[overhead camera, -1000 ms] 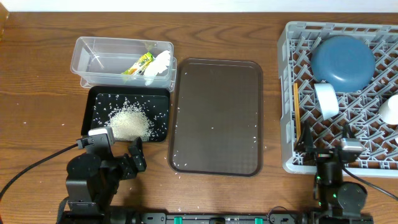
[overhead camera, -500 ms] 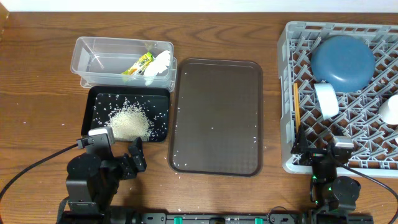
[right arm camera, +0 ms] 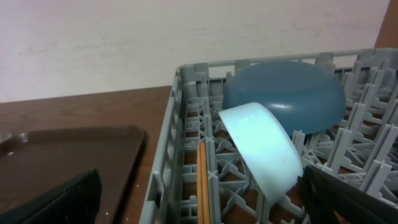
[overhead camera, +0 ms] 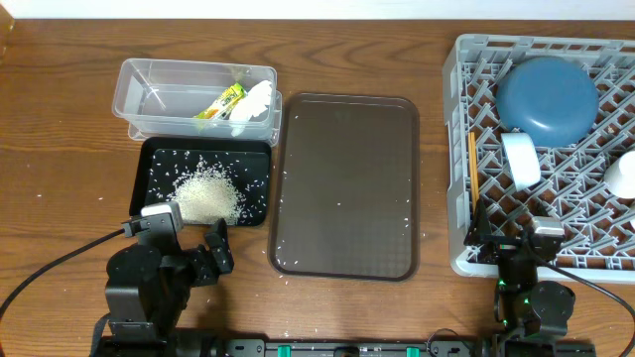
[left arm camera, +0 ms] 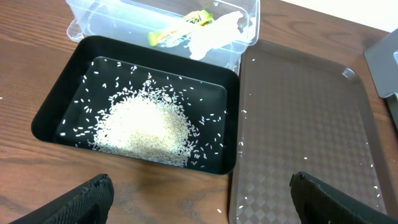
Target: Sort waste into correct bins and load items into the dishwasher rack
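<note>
The left gripper hung wide open and empty over the table near the black tray, and the right gripper was equally wide and empty at the near wall of the dishwasher rack. The rice heap lay in the black tray, with the snack wrapper and napkin in the clear tub just behind it. The rack held the dark-blue bowl, the light-blue bowl tilted in front of it, the chopsticks and a white cup

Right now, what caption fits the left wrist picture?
Heap of loose white rice in a shallow black rectangular tray, clear plastic tub behind.
</note>
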Tool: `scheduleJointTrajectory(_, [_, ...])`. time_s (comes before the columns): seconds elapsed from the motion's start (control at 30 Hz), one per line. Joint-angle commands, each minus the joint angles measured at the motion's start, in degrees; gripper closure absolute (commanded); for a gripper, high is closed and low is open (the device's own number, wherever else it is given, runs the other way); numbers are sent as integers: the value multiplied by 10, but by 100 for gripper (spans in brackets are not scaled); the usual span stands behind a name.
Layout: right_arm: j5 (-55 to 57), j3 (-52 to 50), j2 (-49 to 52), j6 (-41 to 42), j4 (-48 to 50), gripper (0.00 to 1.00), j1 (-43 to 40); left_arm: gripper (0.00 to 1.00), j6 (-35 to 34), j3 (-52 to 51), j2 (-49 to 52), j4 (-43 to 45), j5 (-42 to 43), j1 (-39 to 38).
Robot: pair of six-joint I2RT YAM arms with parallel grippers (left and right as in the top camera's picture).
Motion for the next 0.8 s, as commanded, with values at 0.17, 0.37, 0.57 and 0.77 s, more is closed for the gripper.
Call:
scheduleJointTrajectory(0.17, [3, -1, -5, -2, -2, 1, 12, 7, 3, 2, -2, 1, -7, 1])
scheduleJointTrajectory(0.37, [3, -1, -5, -2, -3, 1, 12, 7, 3, 2, -2, 1, -7, 1])
scheduleJointTrajectory(0.57, [3, -1, -5, -2, -3, 1, 12, 7, 10, -22, -56, -23, -31, 7])
scheduleJointTrajectory(0.77, [3, -1, -5, -2, -3, 1, 12, 6, 12, -138, -163, 63, -37, 27])
